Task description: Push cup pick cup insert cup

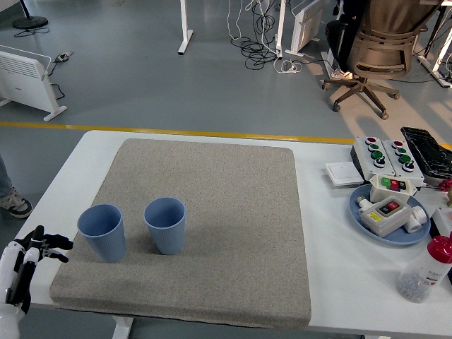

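Observation:
Two blue ribbed cups stand upright on the grey mat. One cup is at the mat's front left, the other cup a short gap to its right. My left hand comes in at the lower left corner, white with black fingers spread and pointing right toward the left cup. It stays a little short of that cup and holds nothing. My right arm is out of view.
At the right of the white table are a blue plate holding button boxes, a grey button panel, a black tray and a clear red-capped bottle. A person's shoe shows at left.

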